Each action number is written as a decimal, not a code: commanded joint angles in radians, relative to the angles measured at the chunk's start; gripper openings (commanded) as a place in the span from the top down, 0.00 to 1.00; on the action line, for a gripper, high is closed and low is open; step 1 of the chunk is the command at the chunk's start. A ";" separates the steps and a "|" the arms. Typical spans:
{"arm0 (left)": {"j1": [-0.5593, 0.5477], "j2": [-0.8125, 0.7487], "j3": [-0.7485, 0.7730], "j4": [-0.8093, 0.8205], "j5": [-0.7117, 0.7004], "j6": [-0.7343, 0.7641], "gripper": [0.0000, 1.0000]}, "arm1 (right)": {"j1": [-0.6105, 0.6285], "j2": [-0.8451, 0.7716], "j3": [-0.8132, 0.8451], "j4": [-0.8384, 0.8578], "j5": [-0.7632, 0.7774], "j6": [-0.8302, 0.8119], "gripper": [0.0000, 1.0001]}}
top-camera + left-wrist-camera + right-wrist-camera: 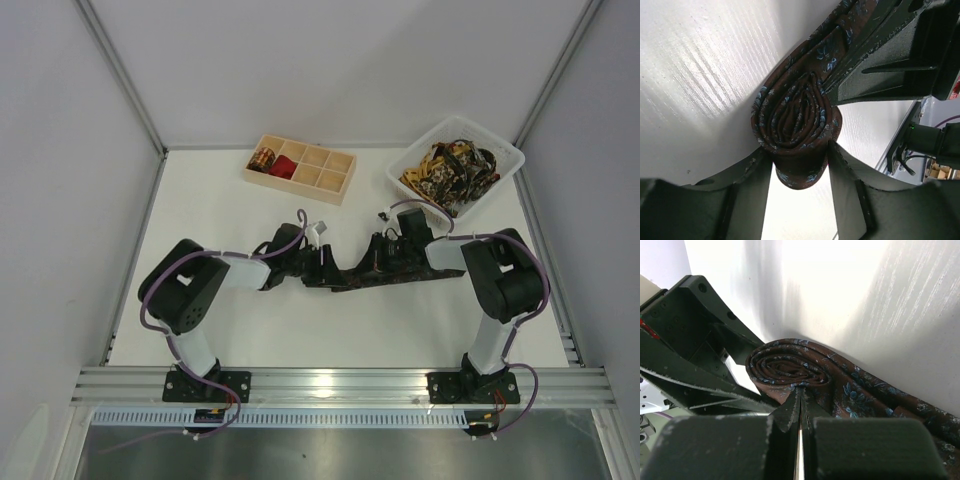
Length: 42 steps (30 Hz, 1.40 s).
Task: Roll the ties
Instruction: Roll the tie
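On the desk [240, 320], the left fingers [752, 182] gripped the rolled coil of the brown tie [795, 115] — the right fingers [790, 410], pressed together, touched its edge with their tips.

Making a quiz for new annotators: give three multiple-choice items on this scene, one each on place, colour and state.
1. In the wooden tray, the red coil lies in: A right half; B left half; C neither.
2. The tie between left gripper and right gripper is: A dark brown; B red; C gold-and-black.
3. That tie is: A flat; B knotted; C partly coiled.
B: top view shows it left of the tray's middle. A: both wrist views show brown fabric. C: a tail trails from its coil.
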 commanded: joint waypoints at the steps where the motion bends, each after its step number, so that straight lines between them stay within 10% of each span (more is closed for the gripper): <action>1: -0.006 0.018 0.040 0.051 0.019 -0.018 0.46 | 0.016 0.022 -0.010 0.030 0.020 0.006 1.00; 31: 0.012 0.015 0.087 -0.206 -0.002 0.087 0.72 | -0.083 0.022 0.194 -0.277 0.307 -0.133 1.00; 42: 0.047 -0.046 0.103 -0.337 0.001 0.157 0.72 | -0.051 -0.061 -0.079 -0.194 0.403 -0.086 1.00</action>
